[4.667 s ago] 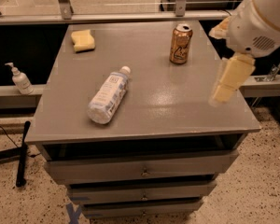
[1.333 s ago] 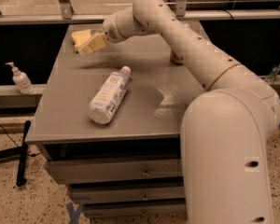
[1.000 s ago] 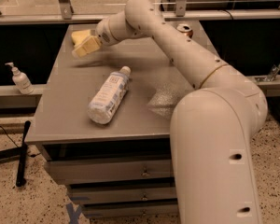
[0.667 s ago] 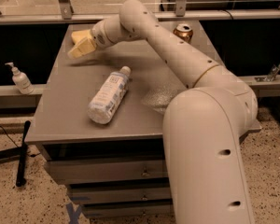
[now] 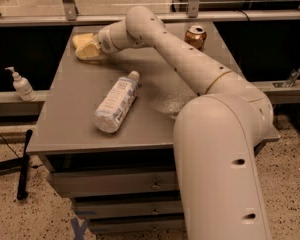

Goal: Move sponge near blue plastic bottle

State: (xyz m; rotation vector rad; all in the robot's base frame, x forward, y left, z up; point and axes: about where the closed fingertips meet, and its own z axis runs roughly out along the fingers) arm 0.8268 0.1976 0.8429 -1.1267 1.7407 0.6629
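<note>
The one camera sits high on the near side of the bench (image 5: 75, 119) and looks steeply down and across it toward the rail (image 5: 35, 20) at the back. It is close enough that the robot's own arm (image 5: 220, 134) fills the lower right of the view. The whole benchtop is in view, with the blue plastic bottle (image 5: 116, 104) lying near mid-frame. The drawers (image 5: 115, 181) and a strip of floor (image 5: 10, 204) show below, and the gripper (image 5: 90, 48) is small and far off at the back left corner.
</note>
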